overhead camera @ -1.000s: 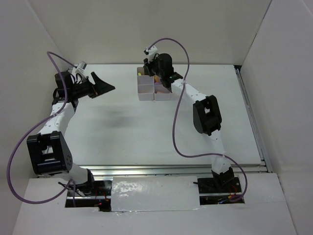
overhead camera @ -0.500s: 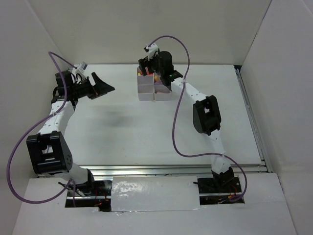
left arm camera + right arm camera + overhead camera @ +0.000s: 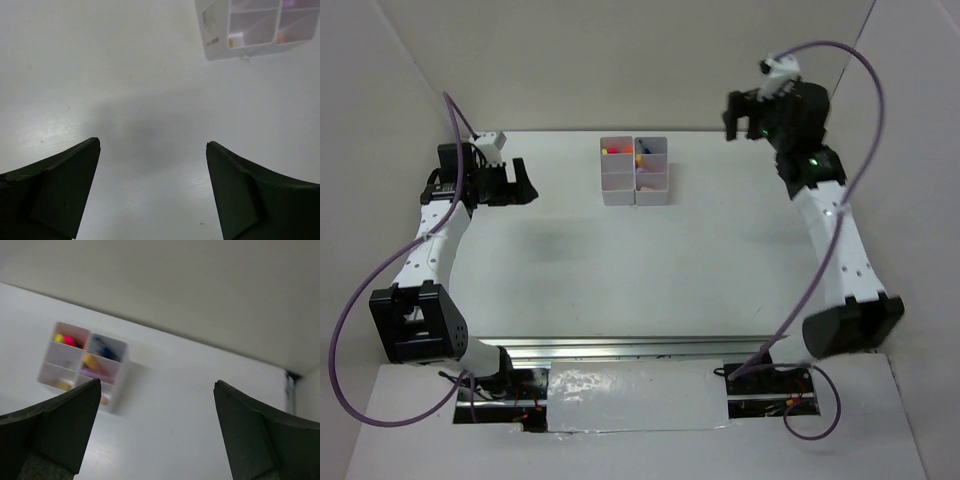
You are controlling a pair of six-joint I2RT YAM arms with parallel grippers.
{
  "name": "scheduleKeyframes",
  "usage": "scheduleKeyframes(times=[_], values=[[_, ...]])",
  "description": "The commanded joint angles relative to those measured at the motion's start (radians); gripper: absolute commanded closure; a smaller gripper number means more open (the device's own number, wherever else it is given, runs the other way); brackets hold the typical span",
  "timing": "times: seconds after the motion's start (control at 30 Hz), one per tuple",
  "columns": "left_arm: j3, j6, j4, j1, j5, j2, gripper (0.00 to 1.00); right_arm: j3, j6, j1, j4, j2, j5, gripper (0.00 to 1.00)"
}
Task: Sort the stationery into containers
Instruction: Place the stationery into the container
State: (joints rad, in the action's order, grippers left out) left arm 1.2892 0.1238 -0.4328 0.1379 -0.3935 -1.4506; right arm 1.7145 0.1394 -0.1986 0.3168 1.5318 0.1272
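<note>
The containers (image 3: 635, 197), a white block of small bins, stand at the back middle of the table. Stationery lies inside them: an orange-and-yellow piece (image 3: 616, 150), a blue one (image 3: 642, 146) and pink ones (image 3: 650, 182). The right wrist view shows the containers (image 3: 119, 386) blurred, with yellow and pink tips (image 3: 65, 340) and a blue pen (image 3: 102, 346). My left gripper (image 3: 525, 182) (image 3: 153, 143) hangs open over bare table left of the containers (image 3: 215, 46). My right gripper (image 3: 732, 118) (image 3: 157, 382) is open and empty, raised high to the right of them.
White walls close in the table on the left, back and right. A metal rail (image 3: 830, 230) runs along the table's right edge. Purple cables loop from both arms. The right arm's elbow (image 3: 850, 325) sits low at the near right.
My right gripper has opened, left the containers and swung up and away to the right. The left gripper has drawn back slightly to the left and stays open.
</note>
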Motion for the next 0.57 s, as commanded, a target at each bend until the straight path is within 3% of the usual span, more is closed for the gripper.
scheduleKeyframes(times=[0.0,0.2,0.37,0.53], values=[[-0.034,-0.09,-0.067,0.029,0.088,-0.017,0.01,-0.227,0.018,0.149,0.246,-0.087,-0.02,0.0],[-0.074,-0.092,-0.046,0.095,0.088,-0.033,0.01,-0.591,0.123,0.407,0.206,-0.234,0.005,0.0],[-0.094,-0.188,-0.063,0.144,0.14,-0.06,0.01,-0.717,0.135,0.51,0.173,-0.222,0.032,0.0],[-0.146,-0.254,-0.041,0.178,0.174,-0.065,0.01,-0.768,0.127,0.521,0.128,-0.194,0.028,0.0]])
